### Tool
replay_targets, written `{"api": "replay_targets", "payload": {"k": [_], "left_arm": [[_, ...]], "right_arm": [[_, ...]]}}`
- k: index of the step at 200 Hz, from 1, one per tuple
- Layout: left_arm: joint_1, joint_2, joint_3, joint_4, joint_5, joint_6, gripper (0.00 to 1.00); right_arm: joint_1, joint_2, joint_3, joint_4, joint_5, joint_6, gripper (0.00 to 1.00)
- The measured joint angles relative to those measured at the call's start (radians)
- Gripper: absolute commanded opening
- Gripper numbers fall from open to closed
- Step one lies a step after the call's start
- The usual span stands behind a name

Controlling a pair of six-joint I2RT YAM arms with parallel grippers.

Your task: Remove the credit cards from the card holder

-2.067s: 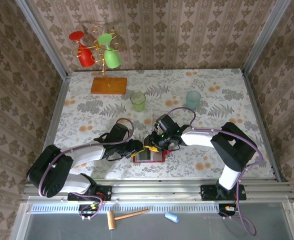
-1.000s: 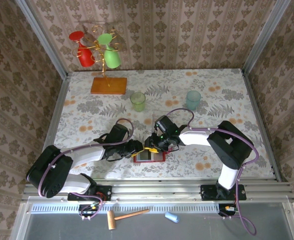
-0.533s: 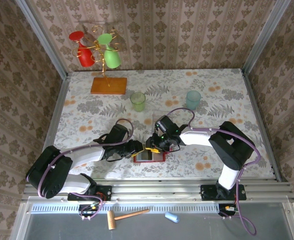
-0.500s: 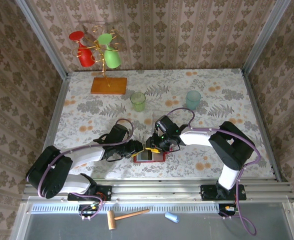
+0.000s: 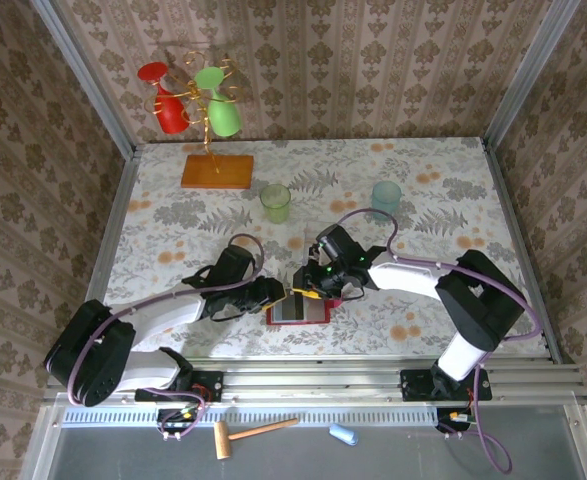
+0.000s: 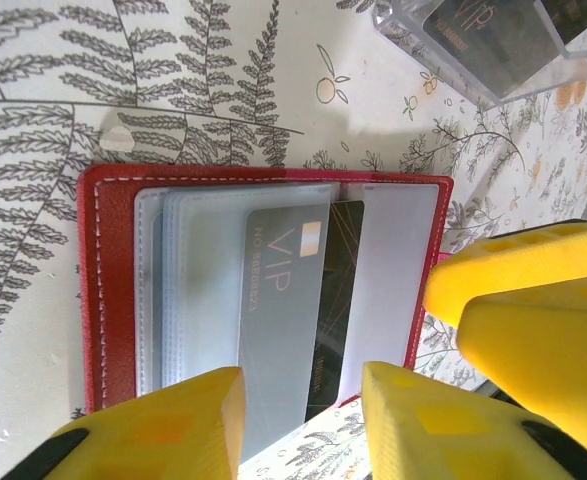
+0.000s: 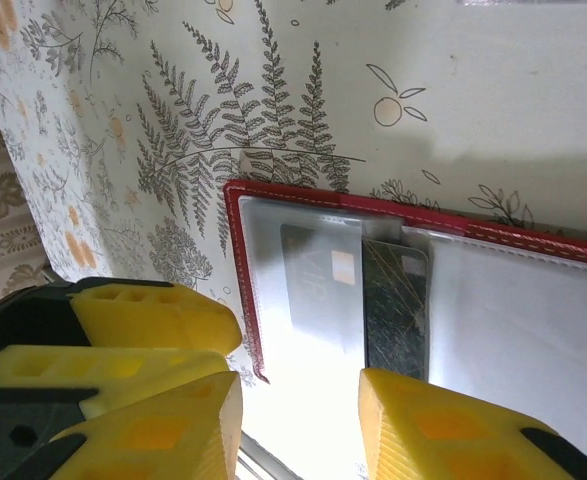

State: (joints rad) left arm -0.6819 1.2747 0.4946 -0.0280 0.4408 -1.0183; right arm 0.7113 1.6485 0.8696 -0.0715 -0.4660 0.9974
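At the near side of the worktop (image 5: 173, 210), the left fingers (image 6: 198, 415) are held low over the near rim of the card holder (image 6: 113, 300). They are spread apart and nothing is gripped. The end of a grey card (image 6: 278, 300) is seen in the gap between them, which suggests they are lined up to pinch it.

The card holder is laid open and flat on the worktop, between the two arms, so that its clear sleeves face up and can be reached from either side. The cards are lodged inside it: the grey one is tucked in a sleeve, and a dark card (image 6: 335, 290) is set right against it. Neither is drawn out yet.

A clear tray (image 6: 493, 55) with another dark card in it is placed beyond the holder, probably as the spot for what is removed.

The right fingers (image 7: 413, 420) are likewise parted and empty. They are poised at the holder's edge close beside the left ones, likely so that the cover can be pinned down while a card is pulled.
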Motion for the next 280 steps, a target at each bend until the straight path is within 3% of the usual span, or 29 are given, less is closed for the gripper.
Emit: {"api": "replay_targets", "payload": {"k": [53, 94, 159, 280], "left_arm": [[-0.011, 0.050, 0.021, -0.021, -0.006, 0.022, 0.18], [-0.023, 0.092, 0.022, -0.021, -0.007, 0.025, 0.12], [-0.026, 0.111, 0.021, -0.020, -0.008, 0.025, 0.08], [-0.026, 0.118, 0.018, -0.011, -0.008, 0.024, 0.10]], "right_arm": [[-0.006, -0.015, -0.060, 0.001, 0.006, 0.000, 0.21], [-0.006, -0.015, -0.088, 0.024, 0.002, 0.000, 0.19], [-0.008, 0.008, -0.097, 0.074, -0.018, 0.001, 0.18], [-0.011, 0.073, -0.114, 0.154, -0.056, 0.028, 0.18]]}}
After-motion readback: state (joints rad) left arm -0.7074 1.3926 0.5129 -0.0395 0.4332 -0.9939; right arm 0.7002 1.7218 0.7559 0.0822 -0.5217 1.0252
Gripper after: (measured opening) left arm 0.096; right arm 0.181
